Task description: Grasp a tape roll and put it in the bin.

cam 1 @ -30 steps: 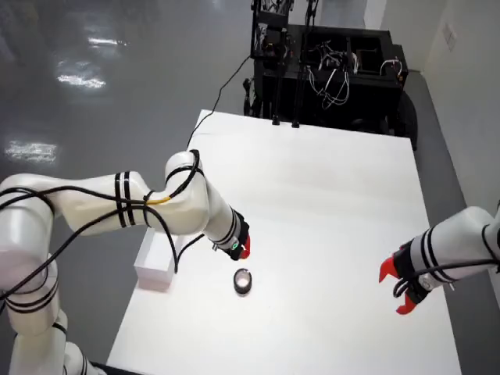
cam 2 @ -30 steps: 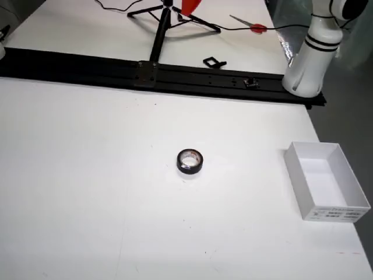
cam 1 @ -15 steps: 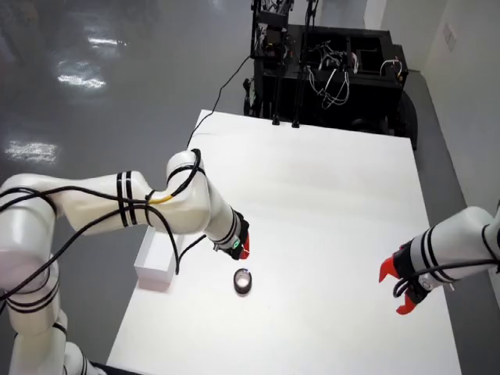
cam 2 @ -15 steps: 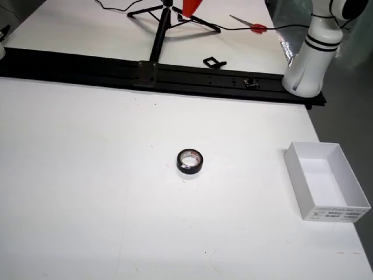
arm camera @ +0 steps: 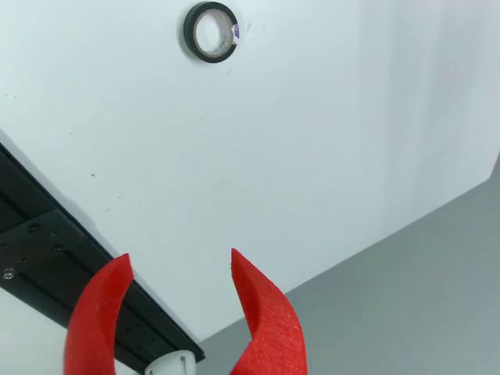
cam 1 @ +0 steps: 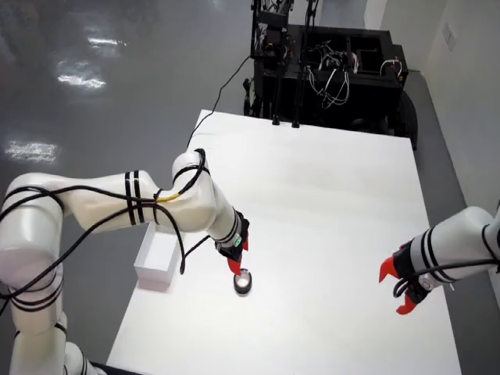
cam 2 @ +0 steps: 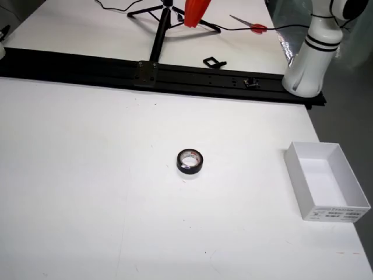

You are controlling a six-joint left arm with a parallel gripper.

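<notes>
On tabletop (arm camera: 312, 141), view riding on gripper: black tape roll (arm camera: 210, 32) lies flat at far edge of frame; red gripper (arm camera: 180, 269) fingers spread, nothing between, well apart from roll.

View from above: working arm's gripper (cam 1: 236, 262) hovers just beside roll (cam 1: 244, 281), at its upper left; whether touching, cannot tell. White bin (cam 1: 158, 261) at tabletop's left edge. Second arm's gripper (cam 1: 394, 289) at right.

View from the side: roll (cam 2: 190, 161) mid-tabletop, bin (cam 2: 326, 181) at right, well apart. Red gripper tip (cam 2: 196, 11) at top.
</notes>
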